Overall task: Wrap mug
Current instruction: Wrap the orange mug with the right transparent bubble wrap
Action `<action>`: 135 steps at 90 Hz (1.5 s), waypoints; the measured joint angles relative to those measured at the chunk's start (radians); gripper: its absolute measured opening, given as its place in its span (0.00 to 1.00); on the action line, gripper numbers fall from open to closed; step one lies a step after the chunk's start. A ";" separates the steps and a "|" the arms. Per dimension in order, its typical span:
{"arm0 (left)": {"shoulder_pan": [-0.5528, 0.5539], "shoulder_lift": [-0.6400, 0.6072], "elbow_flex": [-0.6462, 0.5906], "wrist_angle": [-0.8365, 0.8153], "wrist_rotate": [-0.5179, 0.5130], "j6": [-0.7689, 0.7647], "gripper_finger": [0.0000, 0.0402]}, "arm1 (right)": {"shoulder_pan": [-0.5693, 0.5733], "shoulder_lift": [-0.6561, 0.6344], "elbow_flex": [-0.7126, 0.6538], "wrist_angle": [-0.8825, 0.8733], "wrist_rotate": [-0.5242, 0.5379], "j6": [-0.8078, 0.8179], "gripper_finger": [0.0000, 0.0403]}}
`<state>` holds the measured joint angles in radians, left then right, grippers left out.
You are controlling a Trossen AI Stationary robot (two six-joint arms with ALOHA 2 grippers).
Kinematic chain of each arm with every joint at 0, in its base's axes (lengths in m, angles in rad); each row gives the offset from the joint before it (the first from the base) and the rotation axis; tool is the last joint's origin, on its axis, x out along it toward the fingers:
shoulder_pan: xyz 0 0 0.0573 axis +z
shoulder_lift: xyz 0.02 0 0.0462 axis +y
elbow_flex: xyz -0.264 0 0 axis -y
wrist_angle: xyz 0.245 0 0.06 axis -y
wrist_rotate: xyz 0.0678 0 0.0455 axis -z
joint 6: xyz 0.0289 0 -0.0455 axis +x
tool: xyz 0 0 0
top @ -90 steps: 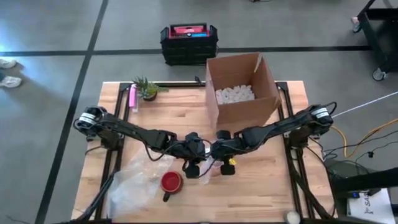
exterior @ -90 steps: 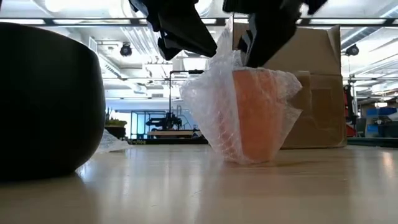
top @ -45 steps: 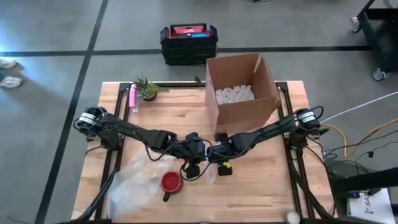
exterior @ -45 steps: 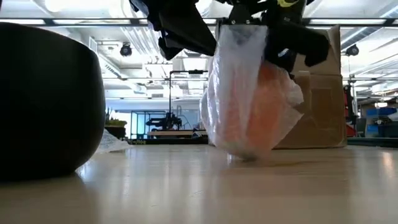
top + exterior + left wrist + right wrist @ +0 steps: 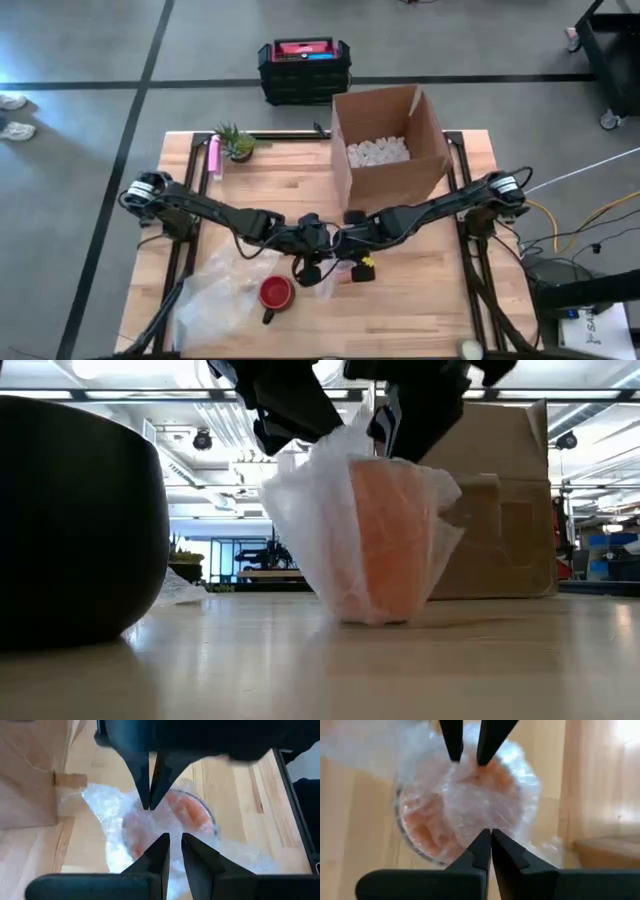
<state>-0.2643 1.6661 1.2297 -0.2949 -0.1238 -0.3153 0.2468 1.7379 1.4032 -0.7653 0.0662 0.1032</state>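
Pink tube (image 5: 212, 156): far left at the table's back edge, lying just beside the little potted plant (image 5: 237, 142).

Bubble wrap sheet (image 5: 212, 292): we see a loose crumpled pile at the front left of the table (image 5: 420, 290).

Red mug (image 5: 275, 293): sits open side up on the edge of that sheet, unwrapped, handle toward the front. We can't make out anything inside it.

Left gripper (image 5: 309, 270): right over the middle of the table. In its wrist view the fingers (image 5: 162, 852) are nearly together with a thin gap, and wrap sits there, so it looks clamped on the film.

Orange mug (image 5: 393, 535): the one under both grippers, standing upright on the table, swathed in clear bubble wrap (image 5: 310, 530) that bunches up at the top.

Right gripper (image 5: 356, 266): just beside the left one, above the same mug. Its fingers (image 5: 481, 851) are pressed together, pinching the wrap at the mug's mouth.

Cardboard box (image 5: 388, 145): back right of centre, flaps open, with white packing bits (image 5: 377, 151) covering the bottom.

Black crate (image 5: 303, 68): on the floor behind the table, red and blue stuff on top.
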 joint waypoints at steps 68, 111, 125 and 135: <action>-0.014 -0.049 -0.006 -0.114 -0.102 -0.028 0.09 | 0.029 0.202 0.004 0.214 -0.081 -0.016 0.00; -0.045 -0.050 -0.057 -0.246 -0.104 -0.077 0.09 | 0.030 0.189 0.000 0.155 -0.087 -0.015 0.00; -0.050 -0.050 -0.166 -0.045 -0.102 -0.061 0.09 | 0.030 0.178 -0.004 0.079 -0.087 -0.015 0.00; -0.046 -0.048 -0.247 0.114 -0.102 -0.044 0.09 | 0.033 0.160 -0.023 0.052 -0.085 -0.009 0.00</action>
<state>-0.3107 1.6180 0.9827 -0.1811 -0.2258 -0.3590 0.2798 1.8974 1.3800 -0.7130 -0.0193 0.0943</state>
